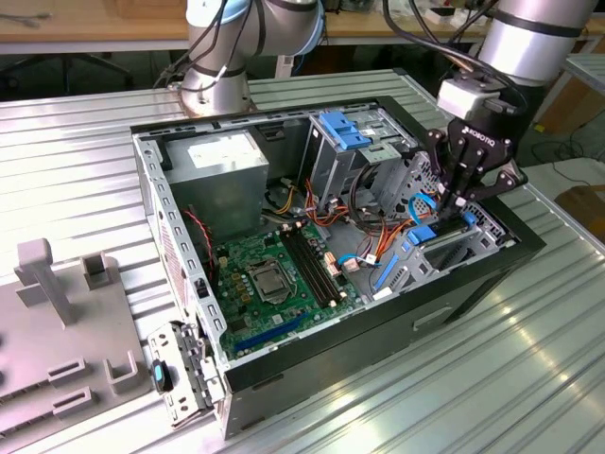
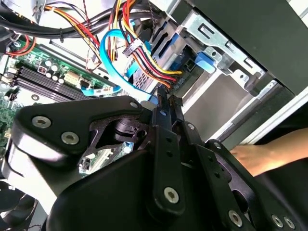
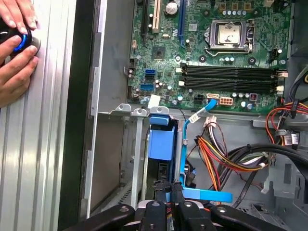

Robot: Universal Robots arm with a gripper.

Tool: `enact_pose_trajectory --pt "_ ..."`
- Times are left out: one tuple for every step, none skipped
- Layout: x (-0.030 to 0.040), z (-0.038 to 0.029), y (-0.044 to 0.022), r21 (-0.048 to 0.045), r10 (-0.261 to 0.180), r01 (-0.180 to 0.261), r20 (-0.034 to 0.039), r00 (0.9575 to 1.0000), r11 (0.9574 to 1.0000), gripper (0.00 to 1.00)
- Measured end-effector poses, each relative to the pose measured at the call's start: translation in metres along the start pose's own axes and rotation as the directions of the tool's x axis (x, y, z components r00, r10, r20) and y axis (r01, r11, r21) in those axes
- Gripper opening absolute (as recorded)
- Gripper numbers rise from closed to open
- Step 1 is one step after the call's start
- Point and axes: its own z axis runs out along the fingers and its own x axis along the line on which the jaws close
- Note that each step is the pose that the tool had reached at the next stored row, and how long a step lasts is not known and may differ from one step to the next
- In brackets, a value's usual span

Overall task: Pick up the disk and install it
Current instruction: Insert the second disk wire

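The disk sits in the drive bay at the front corner of the open computer case, on the exterior view's right. Mostly its blue side rails show, and its dark body is largely hidden. Its blue end appears in the first wrist view, and a blue rail beside the metal bay wall appears in the second wrist view. My gripper hangs straight over the bay with its fingers nearly closed. The tips are at the disk's end, among the cables. I see the disk's end between them.
Inside the case are the green motherboard, the grey power-supply box, a metal cage with a blue tab and bundled wires. A person's hand rests outside the case. Grey fixtures stand on the exterior view's left.
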Motion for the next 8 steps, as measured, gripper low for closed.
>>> enact_pose_trajectory --pt "0.0015 0.0003 0.0007 0.0053 0.001 -0.001 0.0026 1.0 1.0 0.16" --pt "0.0025 0.0005 0.0013 0.0095 0.002 -0.002 0.0032 1.0 1.0 0.16" --pt "0.0032 0.0006 0.0021 0.0121 0.002 -0.002 0.0043 1.0 0.9999 0.16" --pt "0.0035 0.0006 0.0027 0.0159 0.003 -0.003 0.0076 1.0 0.9999 0.16" --pt "0.0036 0.0007 0.0029 0.0179 0.003 -0.003 0.0123 0.9999 0.9998 0.16" --pt "0.0038 0.0008 0.003 0.0205 0.003 -0.003 0.0233 0.9997 0.9998 0.16" --pt "0.004 0.0008 0.0032 0.0226 0.003 -0.004 0.0322 0.9995 0.9997 0.16" --pt "0.0049 0.001 0.0038 0.0259 0.003 -0.004 0.0426 0.9991 0.9997 0.16"
